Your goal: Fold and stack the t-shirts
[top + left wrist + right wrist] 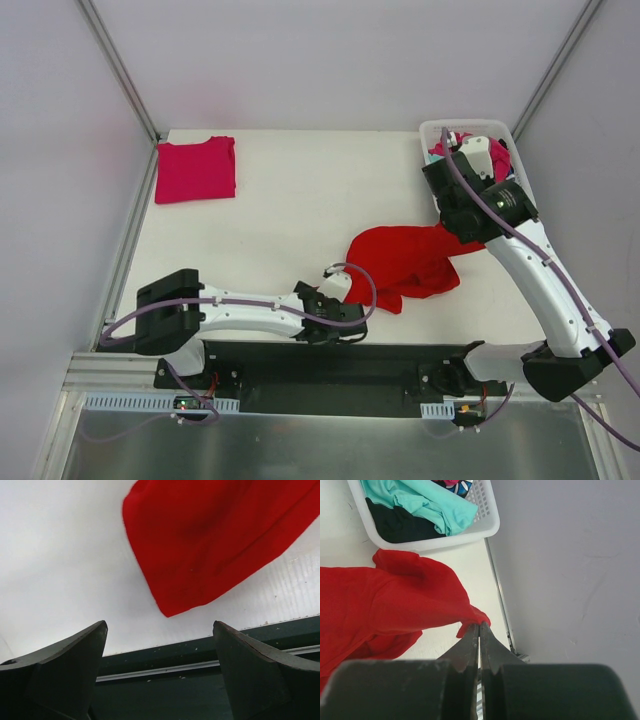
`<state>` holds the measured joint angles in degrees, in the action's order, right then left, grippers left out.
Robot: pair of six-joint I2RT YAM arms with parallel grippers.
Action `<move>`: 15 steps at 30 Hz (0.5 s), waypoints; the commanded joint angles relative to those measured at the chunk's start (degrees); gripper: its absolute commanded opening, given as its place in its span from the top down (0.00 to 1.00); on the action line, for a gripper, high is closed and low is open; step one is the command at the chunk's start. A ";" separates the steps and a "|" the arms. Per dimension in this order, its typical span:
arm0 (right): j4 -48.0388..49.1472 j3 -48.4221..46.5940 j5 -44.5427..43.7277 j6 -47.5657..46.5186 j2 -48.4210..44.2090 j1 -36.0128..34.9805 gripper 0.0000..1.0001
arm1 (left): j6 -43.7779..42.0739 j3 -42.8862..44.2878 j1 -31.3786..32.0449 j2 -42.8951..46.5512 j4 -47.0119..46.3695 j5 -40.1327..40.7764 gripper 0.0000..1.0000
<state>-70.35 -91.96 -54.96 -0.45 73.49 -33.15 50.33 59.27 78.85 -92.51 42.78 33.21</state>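
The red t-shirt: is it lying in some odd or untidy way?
Yes. The red t-shirt lies bunched and wrinkled right of the middle of the table, one edge pinched in the right gripper. It is not flat or folded, unlike the pink t-shirt folded neatly at the far left corner.

A folded shirt (196,170) lies at the counter's (300,215) far left corner. The basket (432,128), holding other shirts (435,505), sits far right, with a loose shirt (405,262) spread just before it.
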 commanded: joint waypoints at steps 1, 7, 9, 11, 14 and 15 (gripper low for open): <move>-0.84 -1.03 -0.59 0.27 -1.42 -0.52 0.99 | -0.66 0.49 1.13 -3.46 -4.98 -2.01 0.15; -1.11 -0.94 -0.59 0.27 -2.13 -0.78 0.99 | -1.11 0.33 1.48 -6.37 -7.01 -2.80 0.20; -1.20 -0.94 -0.50 0.27 -2.21 -0.95 0.99 | -1.37 0.32 1.40 -6.54 -7.45 -2.80 0.21; -1.20 -0.94 -0.50 0.18 -2.30 -1.04 0.99 | -1.37 0.32 1.40 -6.37 -7.54 -2.45 0.24; -1.37 -0.59 -0.50 0.18 -2.39 -1.31 0.99 | -1.55 0.32 1.39 -5.84 -7.45 -2.10 0.27; -1.29 -0.50 -0.41 0.18 -2.48 -1.48 0.99 | -1.63 0.41 1.31 -5.67 -7.54 -2.01 0.27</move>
<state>-70.50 -91.96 -54.96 -0.45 72.77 -33.98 49.54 59.31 79.57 -98.39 35.46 30.55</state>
